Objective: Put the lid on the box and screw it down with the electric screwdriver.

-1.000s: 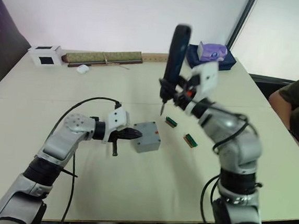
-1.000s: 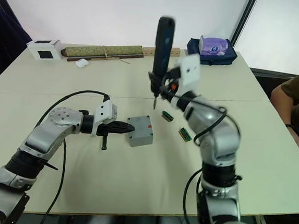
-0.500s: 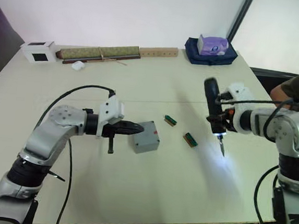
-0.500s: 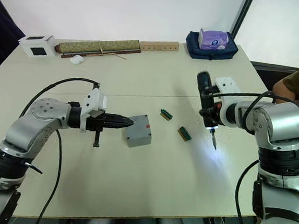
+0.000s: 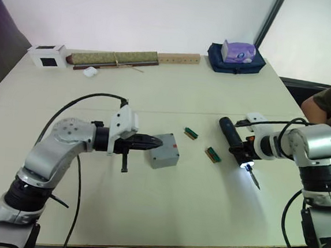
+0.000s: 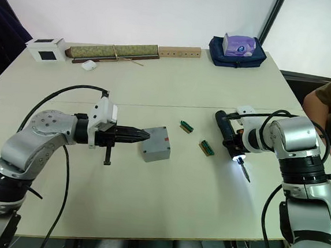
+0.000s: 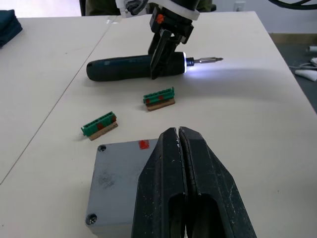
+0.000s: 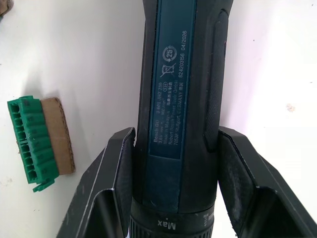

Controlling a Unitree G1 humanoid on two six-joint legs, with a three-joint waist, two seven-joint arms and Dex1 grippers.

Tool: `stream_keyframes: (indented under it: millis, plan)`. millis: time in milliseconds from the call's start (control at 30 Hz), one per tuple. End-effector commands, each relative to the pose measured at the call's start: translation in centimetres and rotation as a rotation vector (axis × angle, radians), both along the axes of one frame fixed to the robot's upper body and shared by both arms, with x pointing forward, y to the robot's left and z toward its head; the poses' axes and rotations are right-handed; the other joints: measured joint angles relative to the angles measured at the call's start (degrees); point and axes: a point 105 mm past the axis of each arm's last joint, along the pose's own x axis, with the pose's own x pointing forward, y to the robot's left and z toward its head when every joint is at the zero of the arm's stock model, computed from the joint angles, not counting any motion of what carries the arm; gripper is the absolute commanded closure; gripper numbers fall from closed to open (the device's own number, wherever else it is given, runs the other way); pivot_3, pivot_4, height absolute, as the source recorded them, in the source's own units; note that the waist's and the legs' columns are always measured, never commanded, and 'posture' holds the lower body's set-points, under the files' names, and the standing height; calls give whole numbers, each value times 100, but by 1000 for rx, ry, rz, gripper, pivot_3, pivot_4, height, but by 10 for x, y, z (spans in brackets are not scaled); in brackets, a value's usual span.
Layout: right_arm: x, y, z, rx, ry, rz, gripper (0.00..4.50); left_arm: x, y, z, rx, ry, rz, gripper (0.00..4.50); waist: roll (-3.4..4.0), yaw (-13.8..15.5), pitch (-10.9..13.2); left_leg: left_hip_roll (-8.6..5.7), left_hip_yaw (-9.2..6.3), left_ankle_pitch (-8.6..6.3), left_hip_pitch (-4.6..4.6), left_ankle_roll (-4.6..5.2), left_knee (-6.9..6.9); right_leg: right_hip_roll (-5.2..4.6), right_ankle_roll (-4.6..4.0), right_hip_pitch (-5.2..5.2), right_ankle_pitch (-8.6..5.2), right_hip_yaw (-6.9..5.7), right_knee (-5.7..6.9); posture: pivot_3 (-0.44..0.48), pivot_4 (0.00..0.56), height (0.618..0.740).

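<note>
Beside the box (image 5: 165, 150), left hand (image 5: 150, 141) clenched, right hand (image 6: 233, 148) grasping electric screwdriver (image 6: 227, 136).

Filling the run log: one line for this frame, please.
left gripper: shut, tips over lid | lid: on box | right gripper: shut on electric screwdriver, lying low over table, light on

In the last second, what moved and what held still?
The right gripper swung the electric screwdriver from upright above the box out to the right and down, now lying low over the table, light on. The left gripper, shut, rose a little, clear above the lidded box; green pieces unmoved.
</note>
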Motion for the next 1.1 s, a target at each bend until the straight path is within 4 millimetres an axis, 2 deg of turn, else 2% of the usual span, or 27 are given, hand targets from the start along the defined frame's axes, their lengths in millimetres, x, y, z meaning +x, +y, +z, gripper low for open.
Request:
stream_keyframes:
  millis: [33, 100, 133, 233, 333, 467, 533, 600, 633, 700, 733, 767, 800, 867, 1100]
  plan:
    - [6, -9, 13, -35, -53, -23, 1003, -3, 4, 8, 1, -32, 9, 4500, 0, -1, 1, -1, 0, 0, 0, 0, 0, -1, 1, 0, 0, 0, 0, 0, 150, 740]
    - [8, -6, 25, -31, -97, -1, 256, -1, 7, 8, 10, -28, 25, 4500, 0, -7, 2, 0, -1, 0, 0, 0, 0, 1, 2, -1, 1, 0, 1, 0, 150, 740]
    - [9, -6, 37, -39, -138, 18, 51, 0, 11, 9, 21, -29, 39, 4500, 3, -8, 5, 0, -1, 0, 0, 0, -1, 2, 2, -2, 1, 0, 2, 0, 150, 740]
    - [7, -8, 61, -82, -229, 85, 51, 3, 19, 9, 45, -21, 76, 4500, 18, -8, 21, 0, -1, 0, -1, 0, -4, 2, 2, -7, 1, 0, 4, 0, 150, 740]
    - [-3, 0, 89, -114, -361, 262, 51, 5, 32, 10, 74, -9, 138, 4500, 15, -8, 31, 1, -3, 0, 0, 0, -7, 3, 3, -8, 1, -2, 3, 0, 150, 740]
    - [-15, 10, 100, -82, -412, 400, 51, 5, 40, 10, 92, 6, 177, 4500, 3, -24, 38, 4, -3, 0, 0, 0, -10, 5, 4, -8, 0, -3, 2, 0, 150, 740]
    - [-46, 23, 123, 7, -475, 595, 0, 0, 63, 13, 124, 32, 244, 3969, 2, -14, 44, 4, 0, 0, 1, 0, -8, 3, 4, -7, 0, -2, 3, 0, 150, 740]
    - [-75, 25, 134, 51, -489, 730, 0, -10, 82, 19, 138, 77, 288, 3397, 5, -5, 67, 5, -1, 0, -1, 0, -10, 3, 4, -9, 0, -2, 3, 0, 150, 740]
    - [-82, 21, 134, 51, -475, 752, 0, -13, 87, 21, 134, 97, 296, 2872, 5, -1, 67, 7, -1, -1, -2, 1, -15, 4, 5, -12, -3, -3, 3, 0, 150, 740]
    - [-88, 14, 132, 31, -463, 764, 0, -17, 90, 23, 134, 109, 298, 2152, 1, 16, 65, 8, 0, -2, -2, 2, -15, 2, 6, -12, -4, -4, 2, 0, 150, 740]
    - [-95, 11, 131, 16, -455, 788, 0, -21, 92, 26, 129, 118, 296, 1580, -1, 22, 65, 9, -1, -2, 3, 2, -13, -1, 6, -3, -4, -7, 1, 0, 150, 740]
    - [-100, 10, 130, 4, -452, 809, 0, -24, 94, 28, 125, 126, 293, 1332, -5, 20, 64, 8, 1, -2, 10, 2, -7, -4, 6, 8, -4, -8, -1, 0, 150, 740]
    - [-104, 7, 129, -7, -445, 822, 0, -27, 95, 30, 124, 132, 291, 833, -6, 23, 64, 8, 3, -2, 10, 2, -6, -5, 5, 10, -4, -6, -3, 0, 150, 740]
    - [-107, 2, 126, -26, -431, 830, 0, -29, 95, 32, 125, 135, 294, 116, -7, 13, 66, 7, 8, -1, 12, 1, 0, -5, 3, 11, -5, -3, -2, 0, 150, 740]
    - [-110, -8, 125, -74, -440, 834, 0, -39, 106, 35, 154, 131, 333, 116, -6, -14, 67, 16, 14, 1, 19, -4, 1, 5, 3, 7, -3, -1, 9, 0, 150, 740]
